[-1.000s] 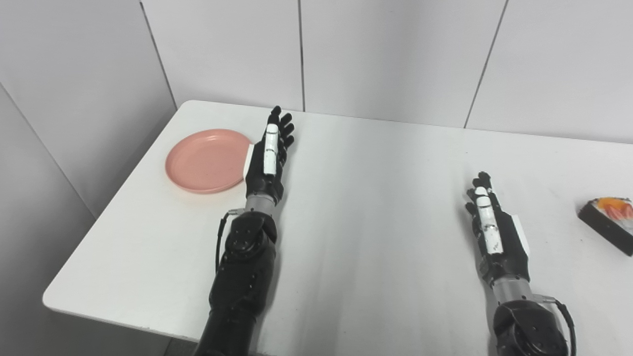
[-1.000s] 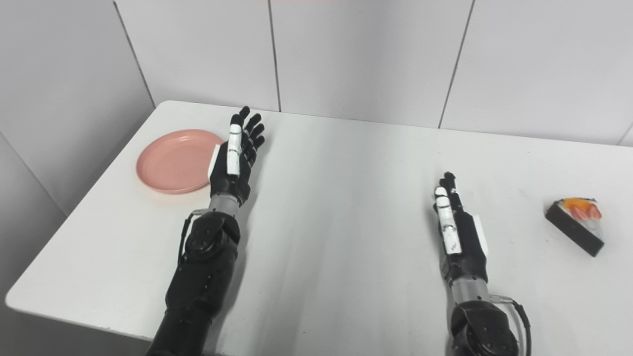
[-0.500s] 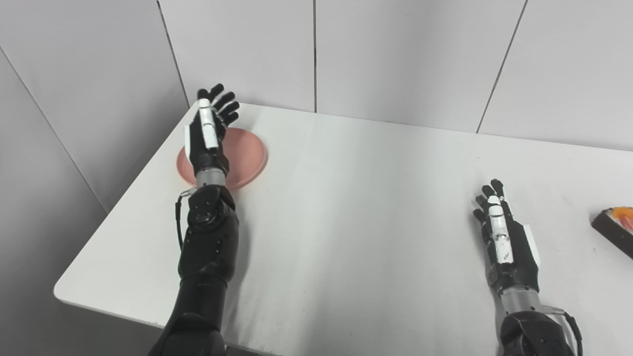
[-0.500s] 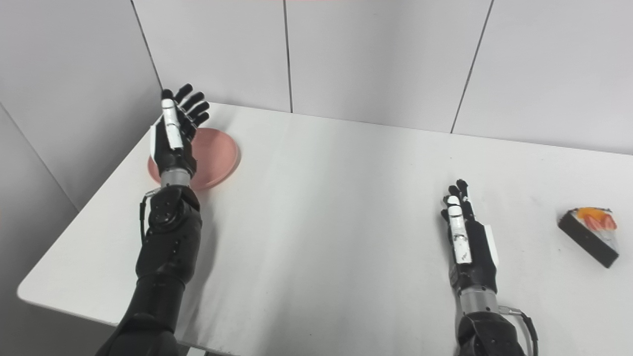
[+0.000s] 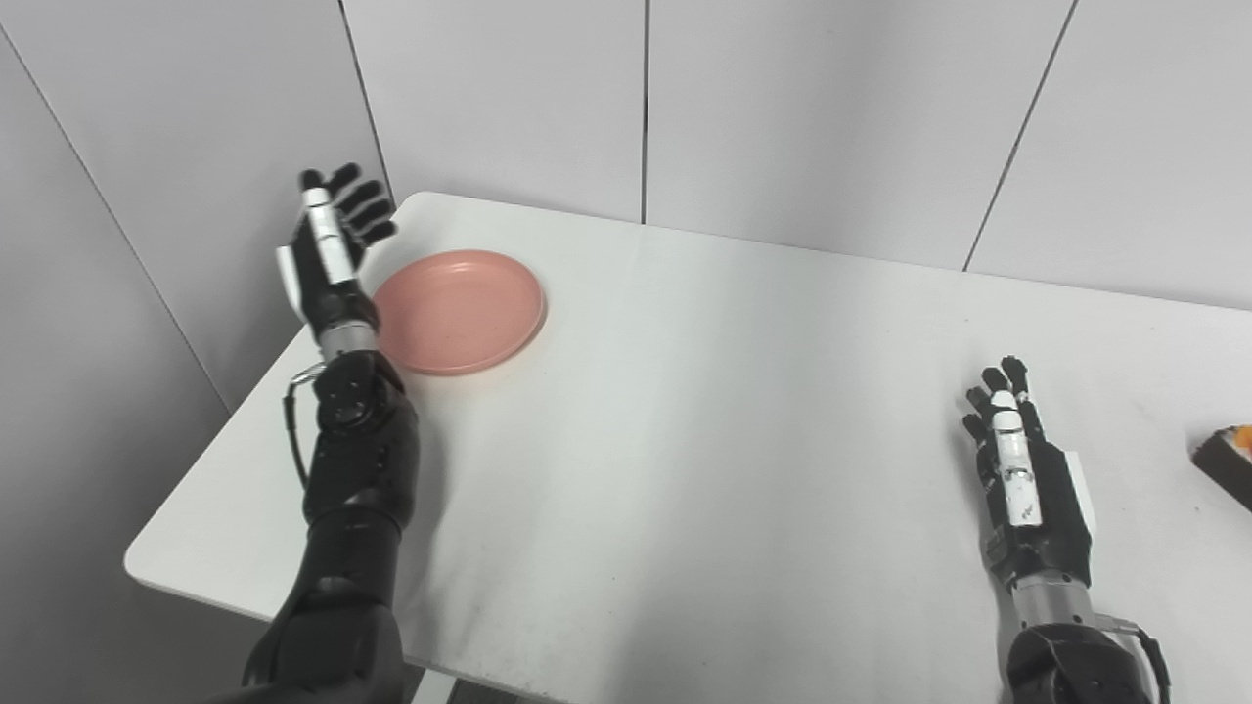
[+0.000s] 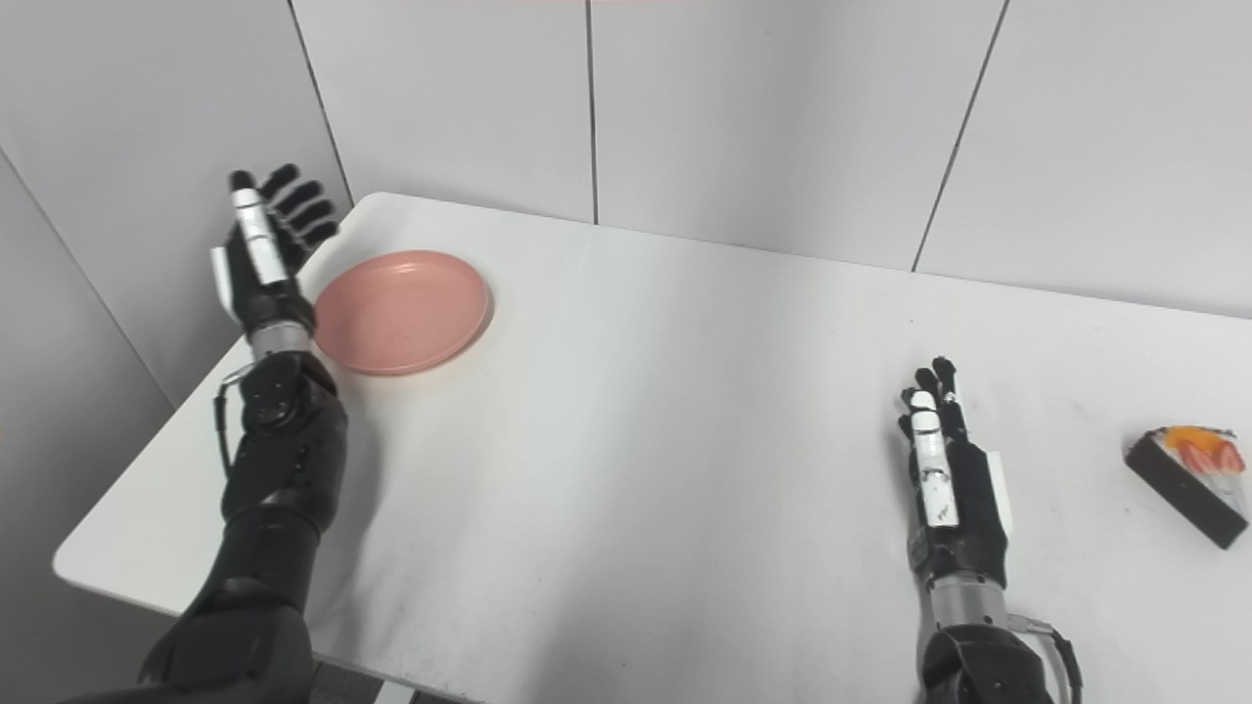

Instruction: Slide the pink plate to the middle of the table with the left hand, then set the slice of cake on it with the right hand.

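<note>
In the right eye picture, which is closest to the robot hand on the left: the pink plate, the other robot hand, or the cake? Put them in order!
Measured from the left robot hand, raised at the table's left edge:
1. Pink plate, just to its right, near the far left corner.
2. Right robot hand, across the table, on the near right side.
3. Slice of cake, farthest, by the right edge.

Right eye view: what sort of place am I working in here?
Likely a bare test room, not a kitchen: a plain white table against blank grey wall panels, with only a pink plate and a cake slice.
</note>
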You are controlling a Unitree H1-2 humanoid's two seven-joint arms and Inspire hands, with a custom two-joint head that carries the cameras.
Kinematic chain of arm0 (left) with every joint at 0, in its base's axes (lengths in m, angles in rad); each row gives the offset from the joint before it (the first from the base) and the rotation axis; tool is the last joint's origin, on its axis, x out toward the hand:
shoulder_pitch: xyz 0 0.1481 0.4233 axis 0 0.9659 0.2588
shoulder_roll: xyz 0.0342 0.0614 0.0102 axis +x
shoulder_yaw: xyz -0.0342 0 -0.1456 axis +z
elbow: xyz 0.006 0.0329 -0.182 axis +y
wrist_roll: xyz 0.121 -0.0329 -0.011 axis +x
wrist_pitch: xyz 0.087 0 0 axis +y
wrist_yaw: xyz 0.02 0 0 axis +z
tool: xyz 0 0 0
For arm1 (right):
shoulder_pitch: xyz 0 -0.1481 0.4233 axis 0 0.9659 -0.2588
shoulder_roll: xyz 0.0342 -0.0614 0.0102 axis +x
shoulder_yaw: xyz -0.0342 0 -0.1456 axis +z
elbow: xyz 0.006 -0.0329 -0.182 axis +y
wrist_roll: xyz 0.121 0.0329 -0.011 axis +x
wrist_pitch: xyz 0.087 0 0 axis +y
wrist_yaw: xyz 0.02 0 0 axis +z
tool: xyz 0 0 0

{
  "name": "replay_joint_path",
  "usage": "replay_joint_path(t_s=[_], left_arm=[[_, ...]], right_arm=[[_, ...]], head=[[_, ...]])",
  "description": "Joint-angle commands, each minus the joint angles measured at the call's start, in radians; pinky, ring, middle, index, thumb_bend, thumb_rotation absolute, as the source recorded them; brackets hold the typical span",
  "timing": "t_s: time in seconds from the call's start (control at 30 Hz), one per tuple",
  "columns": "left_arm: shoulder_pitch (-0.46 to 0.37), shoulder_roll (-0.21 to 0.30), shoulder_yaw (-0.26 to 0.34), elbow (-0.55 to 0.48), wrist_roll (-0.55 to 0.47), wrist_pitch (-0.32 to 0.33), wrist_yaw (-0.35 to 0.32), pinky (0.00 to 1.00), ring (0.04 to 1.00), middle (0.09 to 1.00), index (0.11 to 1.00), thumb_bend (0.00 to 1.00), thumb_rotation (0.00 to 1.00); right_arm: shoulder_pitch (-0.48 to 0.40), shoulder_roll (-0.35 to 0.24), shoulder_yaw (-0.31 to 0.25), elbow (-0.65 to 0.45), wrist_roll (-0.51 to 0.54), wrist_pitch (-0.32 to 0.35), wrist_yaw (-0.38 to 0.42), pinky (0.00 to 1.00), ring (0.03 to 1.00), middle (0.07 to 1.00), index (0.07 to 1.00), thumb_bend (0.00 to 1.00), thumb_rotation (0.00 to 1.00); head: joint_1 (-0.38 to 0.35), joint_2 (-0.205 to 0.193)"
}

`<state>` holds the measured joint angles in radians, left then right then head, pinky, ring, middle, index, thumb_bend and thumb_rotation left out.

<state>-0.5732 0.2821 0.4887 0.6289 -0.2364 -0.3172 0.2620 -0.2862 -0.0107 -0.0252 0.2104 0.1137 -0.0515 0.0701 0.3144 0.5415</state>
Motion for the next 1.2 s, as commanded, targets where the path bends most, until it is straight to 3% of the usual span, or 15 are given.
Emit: replay_joint_path(t_s=[0.0, 0.1, 0.23, 0.43, 0.6, 0.63, 0.8, 0.97, 1.17], left_arm=[[-0.057, 0.034, 0.000, 0.002, 0.006, -0.057, 0.014, 0.56, 0.608, 0.632, 0.632, 0.64, 1.00], [-0.054, 0.060, -0.001, 0.038, 0.023, -0.061, 0.044, 0.56, 0.601, 0.627, 0.626, 0.65, 1.00], [-0.052, 0.079, -0.013, 0.080, 0.049, -0.084, 0.084, 0.59, 0.609, 0.631, 0.629, 0.63, 1.00], [-0.055, 0.102, -0.023, 0.145, 0.040, -0.106, 0.078, 0.64, 0.640, 0.655, 0.663, 0.67, 1.00], [-0.055, 0.103, -0.030, 0.168, -0.003, -0.089, 0.023, 0.68, 0.685, 0.690, 0.697, 0.66, 1.00], [-0.055, 0.103, -0.029, 0.173, -0.018, -0.080, 0.003, 0.74, 0.728, 0.724, 0.733, 0.68, 1.00], [-0.056, 0.095, -0.042, 0.197, -0.055, -0.051, -0.058, 0.86, 0.831, 0.815, 0.822, 0.66, 1.00], [-0.059, 0.085, -0.069, 0.230, -0.056, -0.038, -0.088, 0.86, 0.836, 0.822, 0.828, 0.65, 1.00], [-0.062, 0.074, -0.099, 0.259, -0.061, -0.032, -0.125, 0.90, 0.854, 0.840, 0.836, 0.66, 1.00]], right_arm=[[-0.016, 0.003, -0.009, 0.006, 0.019, -0.058, 0.011, 0.99, 0.963, 0.979, 0.997, 0.45, 0.86], [-0.015, 0.009, -0.019, 0.005, 0.022, -0.053, 0.000, 0.98, 0.952, 0.968, 0.986, 0.46, 0.80], [-0.016, 0.005, -0.018, 0.009, 0.021, -0.061, 0.006, 0.97, 0.952, 0.969, 0.989, 0.44, 0.82], [-0.010, 0.005, -0.021, 0.000, 0.035, -0.053, 0.009, 0.98, 0.953, 0.969, 0.986, 0.45, 0.79], [-0.007, 0.009, -0.021, -0.009, 0.029, -0.057, 0.000, 0.97, 0.946, 0.961, 0.976, 0.44, 0.76], [-0.005, 0.009, -0.021, -0.012, 0.026, -0.054, -0.003, 0.97, 0.949, 0.965, 0.981, 0.42, 0.77], [-0.006, 0.005, -0.019, -0.013, 0.018, -0.042, -0.004, 0.97, 0.948, 0.965, 0.980, 0.45, 0.78], [-0.009, 0.012, -0.023, -0.007, 0.023, -0.060, -0.005, 0.96, 0.937, 0.954, 0.961, 0.45, 0.73], [0.000, 0.010, -0.017, -0.035, 0.004, -0.034, -0.012, 0.96, 0.943, 0.959, 0.972, 0.44, 0.77]], head=[[0.001, 0.001], [0.008, 0.000], [0.014, 0.000], [0.019, -0.002], [0.020, -0.003], [0.020, -0.003], [0.021, -0.003], [0.019, -0.001], [0.019, -0.001]])
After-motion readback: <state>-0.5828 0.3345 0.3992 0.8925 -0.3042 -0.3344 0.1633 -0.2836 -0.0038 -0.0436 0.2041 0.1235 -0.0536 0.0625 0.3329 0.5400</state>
